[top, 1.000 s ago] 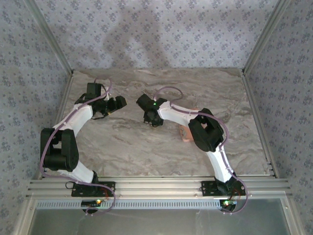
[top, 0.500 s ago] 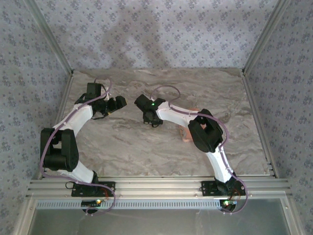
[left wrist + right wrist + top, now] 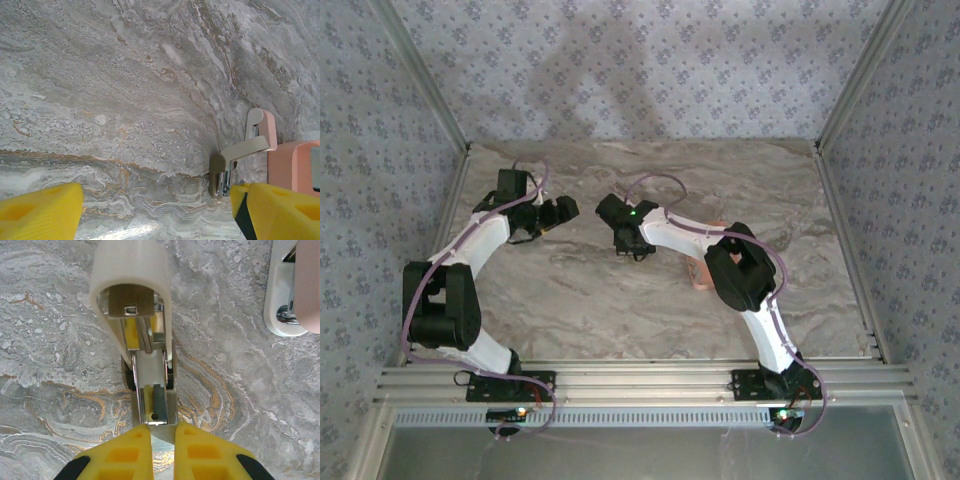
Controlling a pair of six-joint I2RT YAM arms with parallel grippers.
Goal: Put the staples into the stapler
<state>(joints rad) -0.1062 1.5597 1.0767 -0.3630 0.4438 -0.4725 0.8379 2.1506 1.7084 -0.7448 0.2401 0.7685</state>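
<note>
R gripper (image 3: 162, 437) is pinched tight on the thin metal end of an open whitish piece (image 3: 131, 275) running to 12 o'clock. Pink-top stapler (image 3: 277, 285) lies at 2 o'clock on table (image 3: 50, 365). L gripper (image 3: 157, 200) is wide open, holding nothing.

You have bare table (image 3: 570, 300) between the arms. The stapler (image 3: 264, 131) and tray (image 3: 292, 167) are farther right, by your right arm.
</note>
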